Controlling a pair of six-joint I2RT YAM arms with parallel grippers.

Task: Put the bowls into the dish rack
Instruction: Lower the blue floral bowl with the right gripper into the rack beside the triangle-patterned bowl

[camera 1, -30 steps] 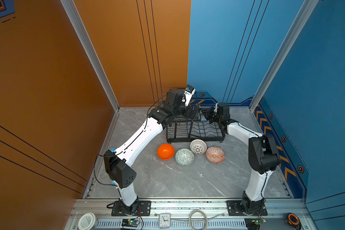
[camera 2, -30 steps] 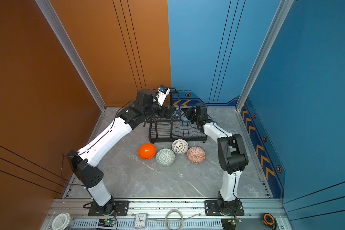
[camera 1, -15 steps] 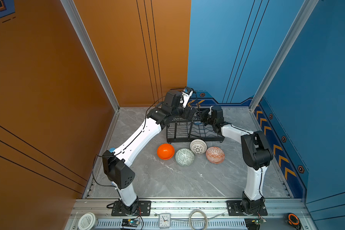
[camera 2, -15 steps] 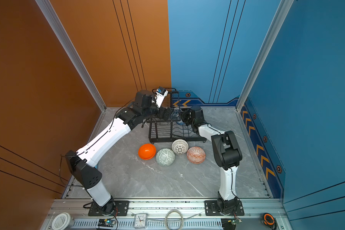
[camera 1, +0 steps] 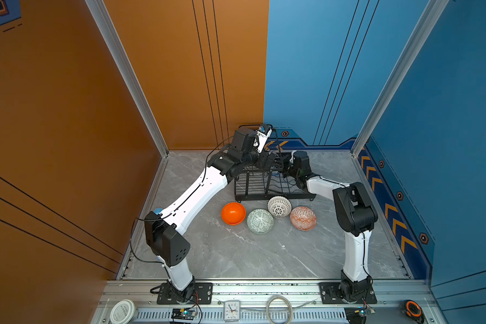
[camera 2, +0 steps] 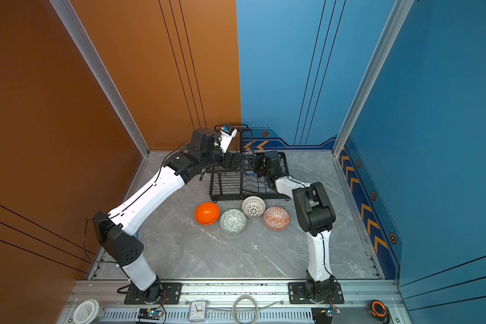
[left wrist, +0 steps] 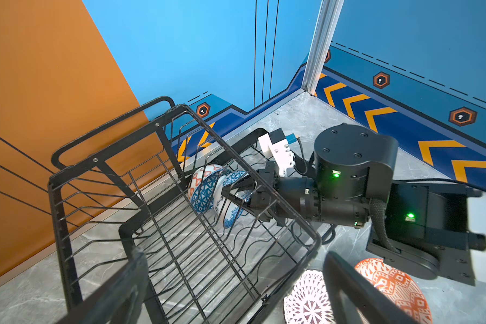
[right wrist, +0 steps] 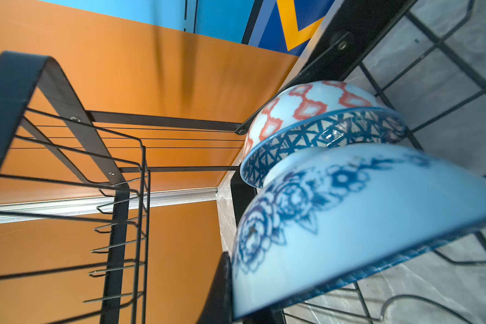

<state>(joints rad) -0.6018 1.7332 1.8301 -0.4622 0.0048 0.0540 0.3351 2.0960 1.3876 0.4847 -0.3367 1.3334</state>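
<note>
The black wire dish rack [camera 1: 249, 190] [camera 2: 225, 189] stands at the back of the floor. My right gripper [left wrist: 232, 197] [right wrist: 244, 305] reaches into its lower tray, shut on the rim of the white bowl with blue flowers [left wrist: 232, 217] [right wrist: 362, 224]. That bowl stands tilted against the blue geometric bowl [left wrist: 204, 193] [right wrist: 320, 134] in the rack [left wrist: 314, 238]. My left gripper [camera 1: 267, 162] [left wrist: 236, 294] hangs open over the rack's upper shelf, holding nothing. In front of the rack lie the orange bowl [camera 1: 233, 213], pale green bowl [camera 1: 260, 221], lattice bowl [camera 1: 279, 206] and orange-white diamond bowl [camera 1: 303, 218].
The back walls stand close behind the rack. A small light-blue cylinder [camera 1: 157, 210] peeks out by my left arm's elbow. On the front rail lie a white lid [camera 1: 122, 311], a clock [camera 1: 232, 310], a wire ring [camera 1: 279, 308] and an orange tape measure [camera 1: 413, 308].
My right gripper has moved left, deeper into the rack's lower tray, with the floral bowl in it, and its elbow has folded up. The left arm has barely moved.
</note>
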